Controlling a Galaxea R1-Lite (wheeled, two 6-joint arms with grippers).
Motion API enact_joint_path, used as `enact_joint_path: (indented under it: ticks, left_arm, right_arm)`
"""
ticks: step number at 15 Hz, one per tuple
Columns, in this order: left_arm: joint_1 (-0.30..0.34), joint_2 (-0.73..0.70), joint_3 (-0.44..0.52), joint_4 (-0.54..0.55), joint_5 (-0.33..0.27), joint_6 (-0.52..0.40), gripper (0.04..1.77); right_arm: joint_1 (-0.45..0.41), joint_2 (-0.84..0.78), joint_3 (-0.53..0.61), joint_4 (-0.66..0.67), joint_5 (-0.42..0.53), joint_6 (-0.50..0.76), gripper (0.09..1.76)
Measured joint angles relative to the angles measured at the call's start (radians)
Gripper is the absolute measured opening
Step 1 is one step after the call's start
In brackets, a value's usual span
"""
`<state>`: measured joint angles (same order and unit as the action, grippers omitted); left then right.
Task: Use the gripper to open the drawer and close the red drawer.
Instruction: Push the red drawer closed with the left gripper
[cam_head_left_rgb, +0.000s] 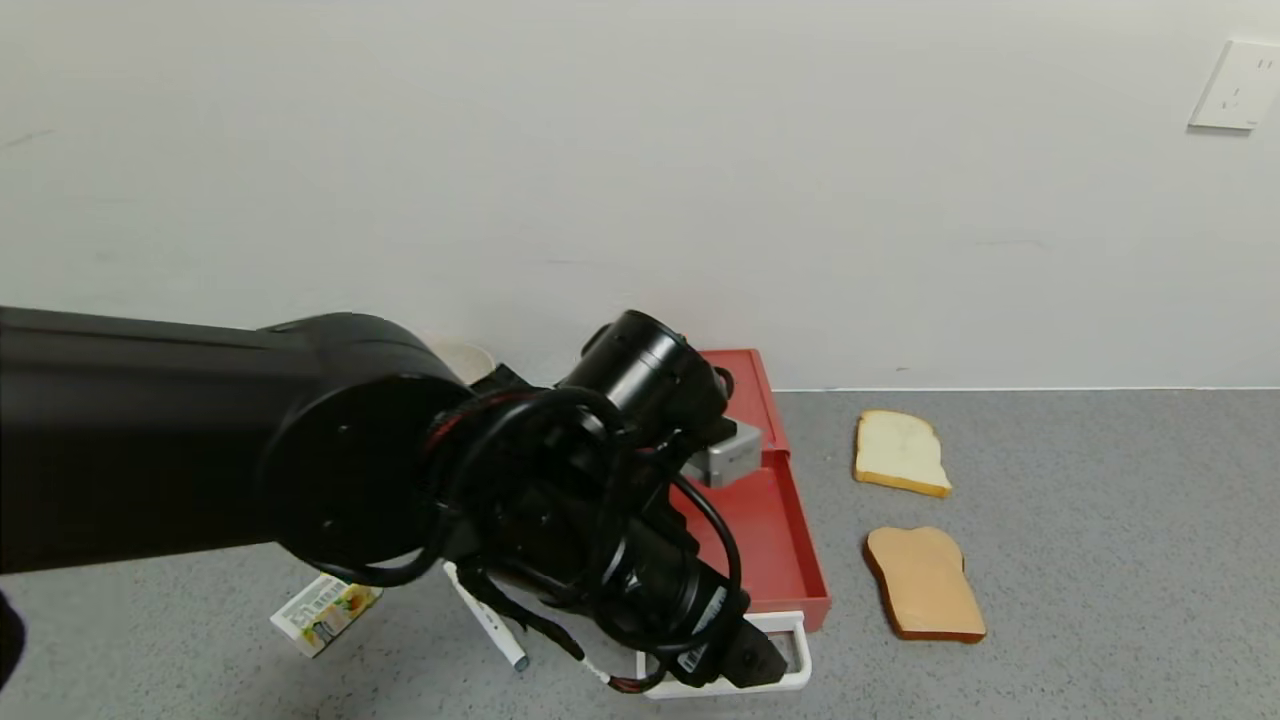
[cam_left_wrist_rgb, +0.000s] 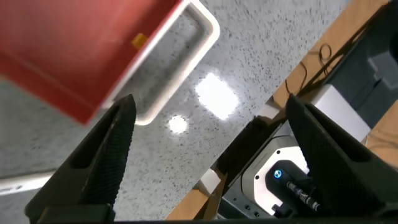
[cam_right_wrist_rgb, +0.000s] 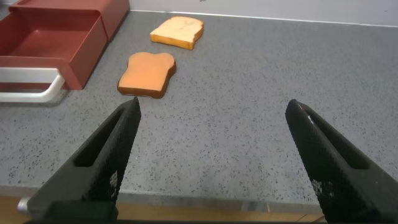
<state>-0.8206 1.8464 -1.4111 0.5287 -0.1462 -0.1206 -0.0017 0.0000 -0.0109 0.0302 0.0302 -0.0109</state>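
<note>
The red drawer (cam_head_left_rgb: 748, 385) lies on the grey counter with its red tray (cam_head_left_rgb: 775, 545) slid out toward me and its white loop handle (cam_head_left_rgb: 800, 640) at the front. My left gripper (cam_head_left_rgb: 748, 662) hangs well above the handle. In the left wrist view the left gripper (cam_left_wrist_rgb: 210, 106) is open and empty, and the handle (cam_left_wrist_rgb: 205, 28) and tray (cam_left_wrist_rgb: 74, 56) lie beyond one finger (cam_left_wrist_rgb: 102, 155). My right gripper (cam_right_wrist_rgb: 212, 104) is open and empty above the counter's front edge, apart from the tray (cam_right_wrist_rgb: 50, 43). It does not show in the head view.
Two bread slices (cam_head_left_rgb: 900, 452) (cam_head_left_rgb: 925, 583) lie right of the drawer. The silver block (cam_head_left_rgb: 728, 452) over the tray is part of my left wrist. A white pen (cam_head_left_rgb: 487, 618) and a small carton (cam_head_left_rgb: 325, 612) lie left of the handle. My left arm hides much of the drawer.
</note>
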Motion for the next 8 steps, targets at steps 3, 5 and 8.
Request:
enact_joint_path:
  ticks: [3, 5, 8]
  left_arm:
    - [0.061, -0.083, 0.012, -0.001, 0.005, -0.041, 1.73]
    - [0.106, -0.13, 0.018, -0.002, 0.006, -0.089, 1.73]
    - [0.169, -0.202, 0.051, -0.004, 0.006, -0.114, 1.73]
  right_arm:
    - [0.0, 0.0, 0.0, 0.0, 0.0, 0.001, 1.71]
    - [0.0, 0.0, 0.0, -0.001, 0.0, 0.001, 1.71]
    - [0.0, 0.0, 0.001, -0.009, 0.0, 0.001, 1.71]
